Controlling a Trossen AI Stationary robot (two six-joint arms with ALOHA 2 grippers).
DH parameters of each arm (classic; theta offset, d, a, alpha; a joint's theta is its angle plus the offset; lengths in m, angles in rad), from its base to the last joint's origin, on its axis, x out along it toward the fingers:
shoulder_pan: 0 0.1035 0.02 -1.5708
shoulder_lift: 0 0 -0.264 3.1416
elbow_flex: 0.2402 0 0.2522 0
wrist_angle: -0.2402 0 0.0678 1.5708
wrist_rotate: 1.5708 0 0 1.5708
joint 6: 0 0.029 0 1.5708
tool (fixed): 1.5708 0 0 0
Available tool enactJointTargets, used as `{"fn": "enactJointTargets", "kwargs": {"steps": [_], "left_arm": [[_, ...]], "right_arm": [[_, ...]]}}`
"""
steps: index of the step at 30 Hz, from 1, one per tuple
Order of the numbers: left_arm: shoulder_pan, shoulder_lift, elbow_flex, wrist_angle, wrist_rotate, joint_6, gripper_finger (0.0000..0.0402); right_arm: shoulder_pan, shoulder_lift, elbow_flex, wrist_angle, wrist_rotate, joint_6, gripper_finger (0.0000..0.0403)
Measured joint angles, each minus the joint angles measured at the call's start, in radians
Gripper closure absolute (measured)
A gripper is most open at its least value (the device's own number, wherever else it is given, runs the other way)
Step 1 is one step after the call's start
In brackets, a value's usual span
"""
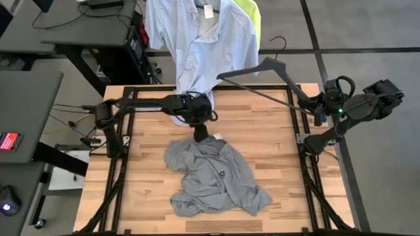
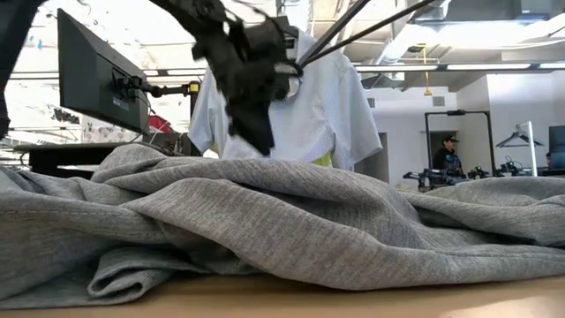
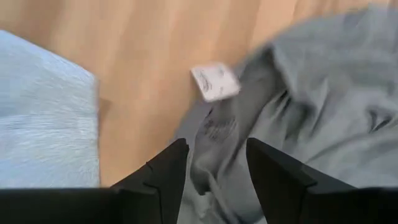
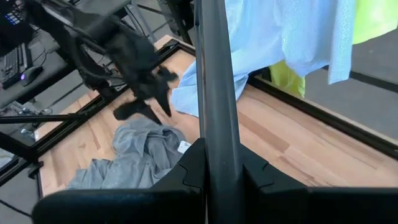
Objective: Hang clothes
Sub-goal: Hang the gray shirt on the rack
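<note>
The grey T-shirt (image 1: 213, 174) lies crumpled on the middle of the table, its collar with a white label (image 3: 214, 81) at its far end. My left gripper (image 1: 199, 134) is open, pointing down just above that collar (image 3: 217, 130), one finger on either side of it. The low view shows the left gripper (image 2: 258, 124) close over the cloth (image 2: 282, 212). The pale blue shirt (image 1: 200, 39) and the neon-yellow T-shirt (image 1: 251, 13) hang beyond the table's far edge. My right gripper (image 1: 314, 105) is shut on a dark hanger (image 1: 262, 72) above the table's far right. My right gripper pinches the hanger's one shoulder end (image 4: 214, 146) between its two fingers (image 4: 186, 171), coming level from the table's right side. The hanger is lifted clear of the table and reaches out toward the left arm, its hook (image 1: 281, 42) pointing to the far side.
The blue shirt's lower end (image 1: 190, 98) hangs down to the table's far edge, right beside the left gripper. A black frame (image 1: 295, 131) runs round the table. Desks and a monitor (image 2: 97, 79) stand to the left; a person (image 2: 448, 150) stands far off in the room.
</note>
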Motion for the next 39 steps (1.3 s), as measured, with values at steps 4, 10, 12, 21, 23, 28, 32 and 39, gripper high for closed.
{"fn": "enactJointTargets", "kwargs": {"steps": [4,10,12,21,23,28,32,39], "left_arm": [[0.006,0.066,0.003,0.006,0.015,0.141,0.0249],[-0.013,0.142,0.003,0.046,-0.213,0.189,0.0249],[-0.013,0.160,0.003,0.060,-0.225,0.192,0.0249],[-0.015,0.202,0.005,0.030,-0.136,0.220,0.0249],[-0.017,0.203,0.006,0.020,-0.133,0.217,0.0249],[-0.030,0.218,0.008,0.037,-0.214,0.201,0.0249],[-0.033,0.220,0.006,0.093,-0.291,0.198,0.0288],[-0.021,0.176,0.034,-0.007,-0.301,0.198,0.0393]], "right_arm": [[0.000,-0.001,0.000,0.002,-0.002,0.007,0.0377],[0.000,-0.001,0.000,0.014,-0.002,0.008,0.0377],[0.000,-0.001,0.000,0.015,-0.002,0.009,0.0377],[0.000,-0.001,0.000,0.017,-0.002,0.032,0.0377],[0.000,-0.001,0.000,0.017,-0.001,0.032,0.0377],[0.000,-0.001,0.000,0.017,-0.001,0.032,0.0377],[0.000,-0.001,0.000,0.019,-0.001,0.032,0.0377],[0.003,0.013,0.048,0.046,-0.126,-0.029,0.0377]]}}
